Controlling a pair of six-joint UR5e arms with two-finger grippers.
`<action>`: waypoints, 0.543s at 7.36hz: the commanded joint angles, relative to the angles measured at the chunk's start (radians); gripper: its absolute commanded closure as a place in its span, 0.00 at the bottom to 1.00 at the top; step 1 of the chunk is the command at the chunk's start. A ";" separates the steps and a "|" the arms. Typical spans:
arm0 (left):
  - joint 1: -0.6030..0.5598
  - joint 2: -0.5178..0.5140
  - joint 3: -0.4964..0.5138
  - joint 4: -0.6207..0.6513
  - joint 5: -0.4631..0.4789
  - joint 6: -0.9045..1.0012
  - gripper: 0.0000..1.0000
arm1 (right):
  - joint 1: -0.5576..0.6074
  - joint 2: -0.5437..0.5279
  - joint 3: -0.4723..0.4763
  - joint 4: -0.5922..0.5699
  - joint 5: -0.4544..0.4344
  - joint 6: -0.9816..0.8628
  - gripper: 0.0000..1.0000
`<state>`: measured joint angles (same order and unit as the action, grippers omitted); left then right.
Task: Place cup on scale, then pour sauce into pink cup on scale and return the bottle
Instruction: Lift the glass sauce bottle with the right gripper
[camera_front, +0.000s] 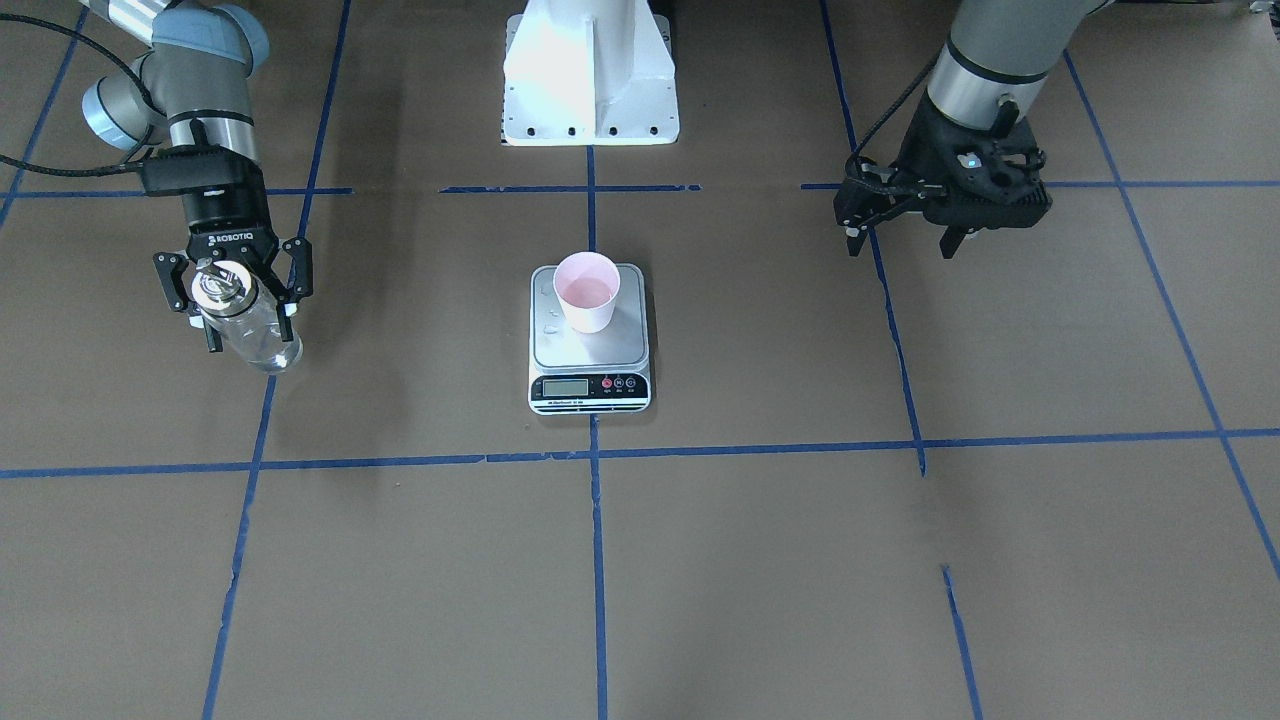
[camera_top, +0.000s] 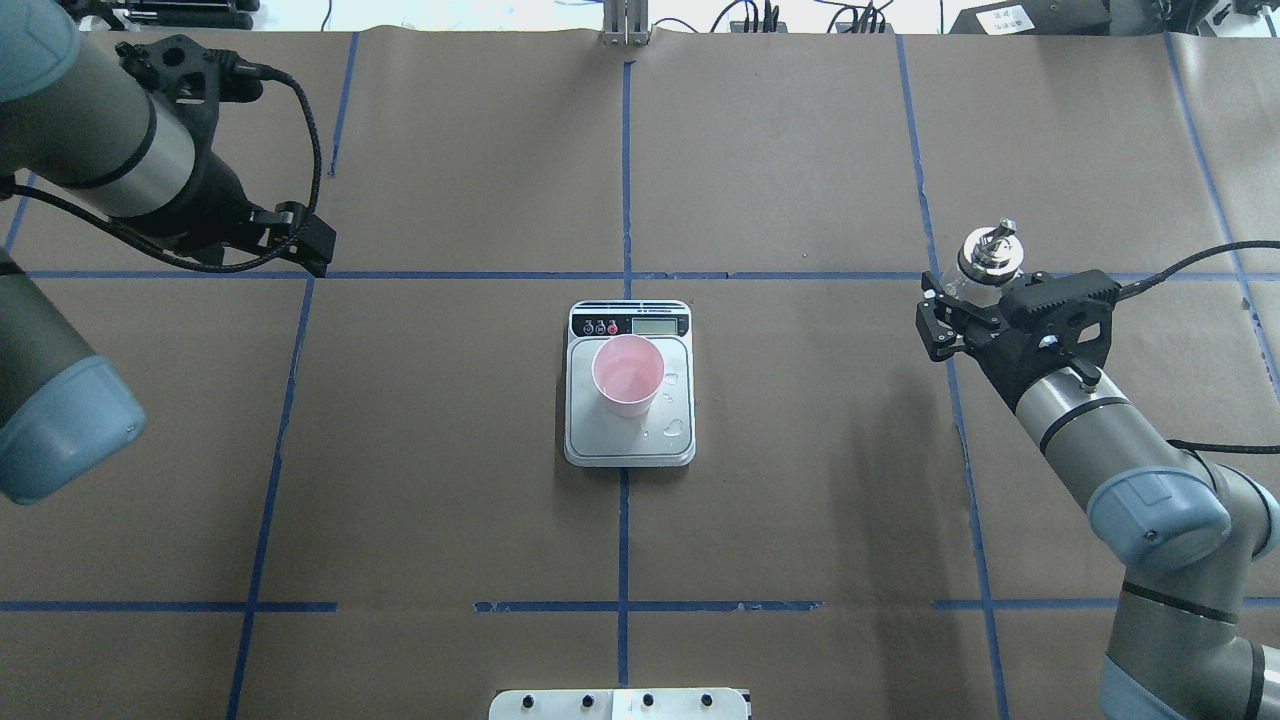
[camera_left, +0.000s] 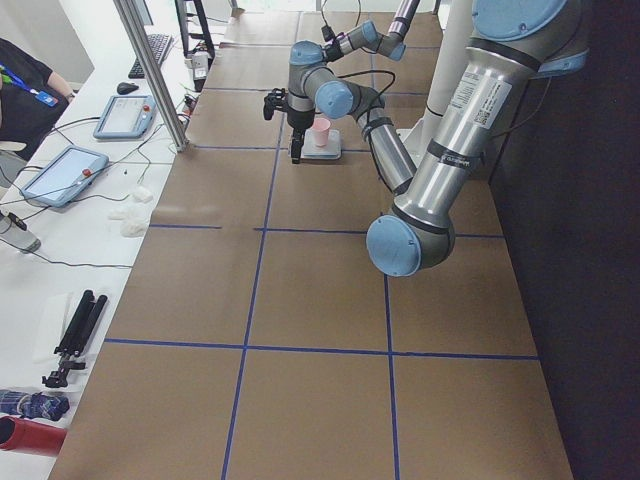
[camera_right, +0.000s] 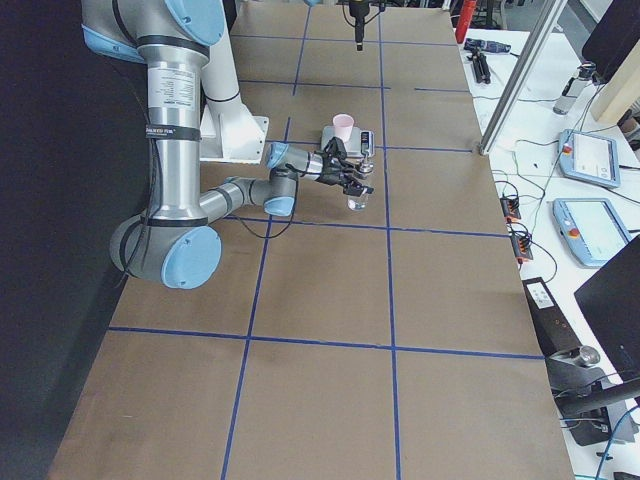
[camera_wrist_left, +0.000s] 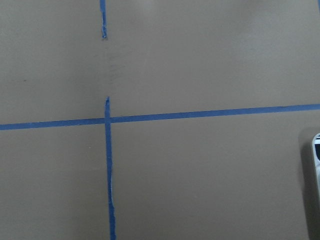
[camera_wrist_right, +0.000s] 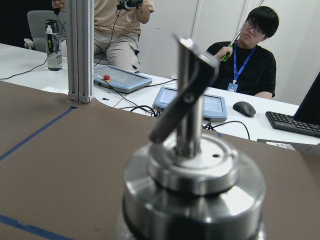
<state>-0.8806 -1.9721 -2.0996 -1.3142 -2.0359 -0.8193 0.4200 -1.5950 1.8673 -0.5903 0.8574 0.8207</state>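
The pink cup (camera_front: 587, 292) (camera_top: 627, 375) stands upright on the steel platform of the scale (camera_front: 590, 345) (camera_top: 630, 445), toward its display end. A shallow level of clear sauce shows inside it. Off to the robot's right, my right gripper (camera_front: 240, 295) (camera_top: 965, 310) is shut on the glass bottle (camera_front: 250, 325) (camera_top: 985, 258), held in the air. It does not touch the table. Its metal spout (camera_wrist_right: 192, 100) fills the right wrist view. My left gripper (camera_front: 900, 235) hangs open and empty, far from the scale on the other side.
Drops of liquid (camera_top: 675, 428) lie on the scale's platform beside the cup. The white robot base (camera_front: 590, 80) stands behind the scale. Blue tape lines cross the brown table. Seated people and tablets (camera_wrist_right: 122, 79) are beyond the far edge.
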 joint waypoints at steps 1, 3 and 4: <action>-0.076 0.132 -0.074 -0.002 -0.006 0.194 0.00 | 0.008 0.070 0.088 -0.185 0.003 -0.037 1.00; -0.196 0.241 -0.085 -0.005 -0.007 0.483 0.00 | 0.008 0.151 0.093 -0.247 0.002 -0.047 1.00; -0.269 0.280 -0.076 -0.005 -0.007 0.719 0.00 | 0.003 0.168 0.089 -0.259 0.000 -0.104 1.00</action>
<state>-1.0603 -1.7522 -2.1783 -1.3181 -2.0425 -0.3618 0.4269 -1.4600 1.9546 -0.8262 0.8583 0.7651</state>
